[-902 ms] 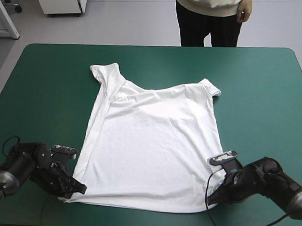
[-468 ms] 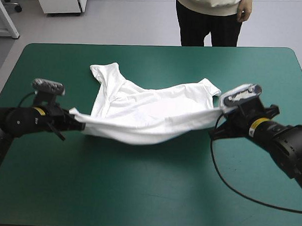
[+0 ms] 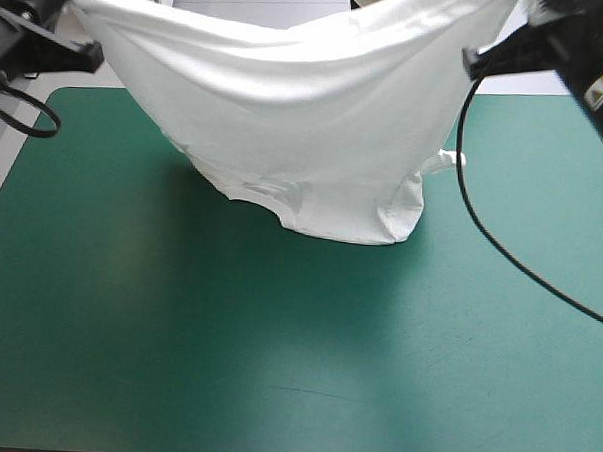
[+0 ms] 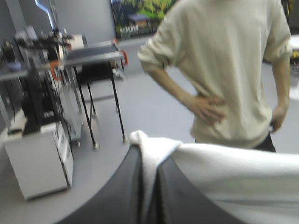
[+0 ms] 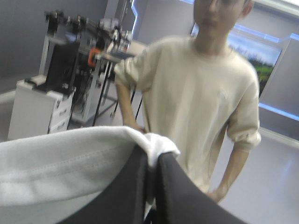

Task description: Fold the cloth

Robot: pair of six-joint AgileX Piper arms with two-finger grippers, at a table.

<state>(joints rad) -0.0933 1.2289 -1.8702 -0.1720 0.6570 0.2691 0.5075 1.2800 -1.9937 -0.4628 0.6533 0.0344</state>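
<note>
From above I see the T-shirt (image 3: 306, 116) lifted, stretched as a sagging sheet over the far half of the teal-green worktop (image 3: 275, 365), its lowest fold down near the cover. On my left wrist camera, the left hand (image 4: 149, 158) is clamped almost closed on a white corner. On the right wrist camera, the right hand (image 5: 150, 158) pinches the other corner likewise, with cloth bunched at its tips.

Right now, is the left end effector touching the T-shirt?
Touching. The left wrist view shows the left end effector shut on a corner of the T-shirt.
</note>
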